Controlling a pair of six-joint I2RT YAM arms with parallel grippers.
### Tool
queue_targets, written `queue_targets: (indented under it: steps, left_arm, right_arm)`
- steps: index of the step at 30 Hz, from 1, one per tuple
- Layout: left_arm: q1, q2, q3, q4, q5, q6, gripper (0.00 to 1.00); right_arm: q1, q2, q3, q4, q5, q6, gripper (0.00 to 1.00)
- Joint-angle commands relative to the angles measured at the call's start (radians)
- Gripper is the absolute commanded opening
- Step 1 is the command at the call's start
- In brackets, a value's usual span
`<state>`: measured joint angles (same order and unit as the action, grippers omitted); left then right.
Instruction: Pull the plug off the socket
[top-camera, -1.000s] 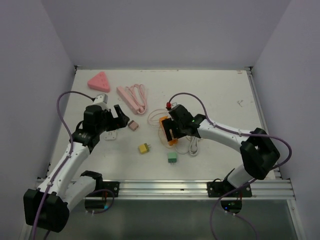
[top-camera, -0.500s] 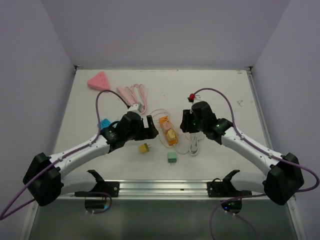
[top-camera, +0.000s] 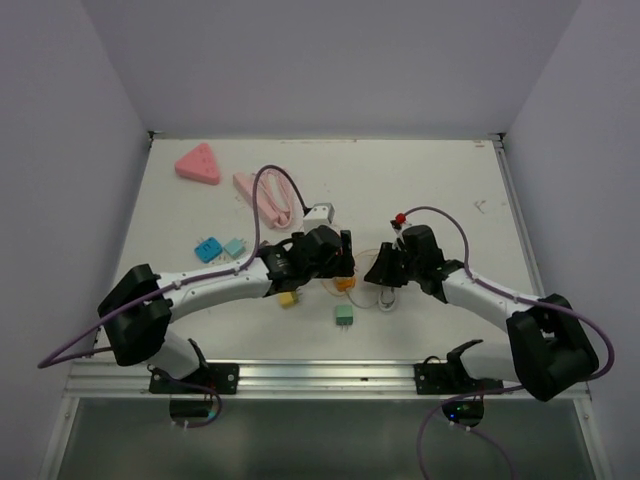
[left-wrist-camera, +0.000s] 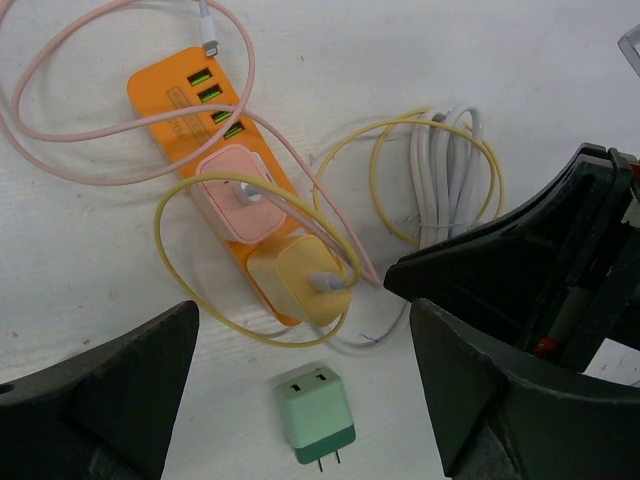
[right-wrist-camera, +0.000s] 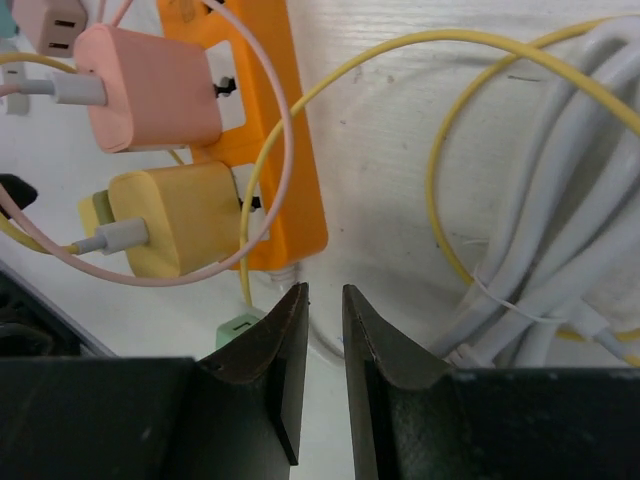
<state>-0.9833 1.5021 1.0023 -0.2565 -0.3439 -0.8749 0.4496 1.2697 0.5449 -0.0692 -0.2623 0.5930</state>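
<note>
The socket is an orange power strip (left-wrist-camera: 190, 92) lying on the table, mostly hidden under my left gripper in the top view. A pink plug (left-wrist-camera: 240, 196) and a yellow plug (left-wrist-camera: 305, 282) sit in it side by side, each with a thin cable. My left gripper (left-wrist-camera: 305, 335) hovers wide open above the yellow plug's end of the strip, holding nothing. My right gripper (right-wrist-camera: 325, 295) is slightly open and empty, its tips just off the strip's (right-wrist-camera: 290, 150) near end beside the yellow plug (right-wrist-camera: 175, 220). In the top view the two grippers (top-camera: 330, 255) (top-camera: 378, 270) nearly face each other.
A loose green charger (left-wrist-camera: 315, 413) lies just in front of the strip. A coiled white cable (left-wrist-camera: 445, 185) with a yellow loop lies to its right. Farther left are a yellow adapter (top-camera: 289, 297), two blue ones (top-camera: 208, 249), a pink strip (top-camera: 258, 200) and a pink triangular block (top-camera: 198, 164).
My left arm has swung in from the left to hover over the strip. My right gripper has drawn back off the strip to its right side and nearly closed.
</note>
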Motion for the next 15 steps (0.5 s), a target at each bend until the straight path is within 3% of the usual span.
queue_targets:
  steps: [1, 15]
  left_arm:
    - [-0.025, 0.041, 0.068, -0.026, -0.113, -0.019, 0.9]
    - [-0.058, 0.194, 0.148, -0.095, -0.182, -0.045, 0.78]
  right_arm:
    - [-0.003, 0.026, -0.022, 0.227, -0.138, 0.053, 0.25]
    - [-0.003, 0.175, -0.054, 0.408, -0.181, 0.067, 0.27]
